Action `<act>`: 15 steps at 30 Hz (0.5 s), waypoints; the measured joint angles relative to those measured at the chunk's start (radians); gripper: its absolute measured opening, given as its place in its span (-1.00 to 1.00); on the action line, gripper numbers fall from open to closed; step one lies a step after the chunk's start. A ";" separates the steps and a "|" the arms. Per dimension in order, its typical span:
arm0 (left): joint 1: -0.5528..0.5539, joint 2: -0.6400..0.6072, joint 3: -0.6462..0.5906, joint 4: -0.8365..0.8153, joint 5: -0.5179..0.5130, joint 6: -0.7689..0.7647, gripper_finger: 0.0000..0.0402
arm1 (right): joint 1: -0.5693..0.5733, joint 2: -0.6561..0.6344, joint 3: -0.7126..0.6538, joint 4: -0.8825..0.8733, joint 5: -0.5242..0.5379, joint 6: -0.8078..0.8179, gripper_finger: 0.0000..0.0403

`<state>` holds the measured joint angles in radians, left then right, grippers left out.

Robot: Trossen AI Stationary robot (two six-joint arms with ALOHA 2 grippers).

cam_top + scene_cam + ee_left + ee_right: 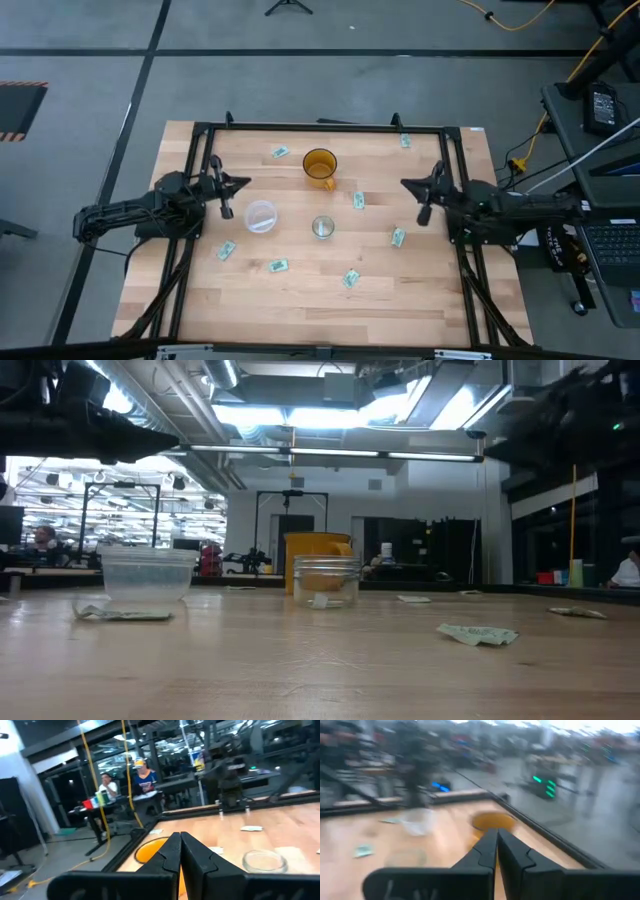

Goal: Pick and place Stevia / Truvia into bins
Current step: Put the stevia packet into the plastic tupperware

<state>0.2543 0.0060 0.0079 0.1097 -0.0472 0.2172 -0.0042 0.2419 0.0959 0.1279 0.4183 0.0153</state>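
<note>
1. Sachets of Stevia / Truvia are seen scattered flat on the wooden desk; nearest the front edge lie one, one and one.
2. Farther back, one sachet and one are found right of the centre.
3. The bins are placed mid-desk, apart from each other: the clear shallow cup to the left, the smaller silvery-grey cup beside it to the right.
4. Behind the bins an amber mug is set upright.
5. Two more sachets and are seen near the far edge.
6. The left hand is held at the desk's left side, fingers pressed together on nothing.
7. The right hand is held at the right side, likewise closed and empty.
</note>
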 joint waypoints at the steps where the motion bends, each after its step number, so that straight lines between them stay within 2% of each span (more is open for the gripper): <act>1: 0.000 0.004 0.000 0.000 0.002 -0.012 -0.98 | -0.012 0.025 0.000 0.000 0.035 0.018 -0.91; 3: 0.000 0.013 0.000 0.014 -0.015 -0.049 -0.98 | -0.039 0.071 0.000 0.001 0.079 0.054 -0.91; 10: 0.000 0.092 0.000 0.118 -0.101 -0.152 -0.98 | -0.148 0.201 0.007 0.040 0.081 0.149 -0.91; 15: 0.001 0.194 0.000 0.180 -0.244 -0.214 -0.98 | -0.205 0.283 0.074 -0.022 0.079 0.222 -0.91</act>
<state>0.2556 0.2003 0.0082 0.2895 -0.2912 0.0032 -0.2092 0.5249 0.1699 0.1062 0.4974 0.2375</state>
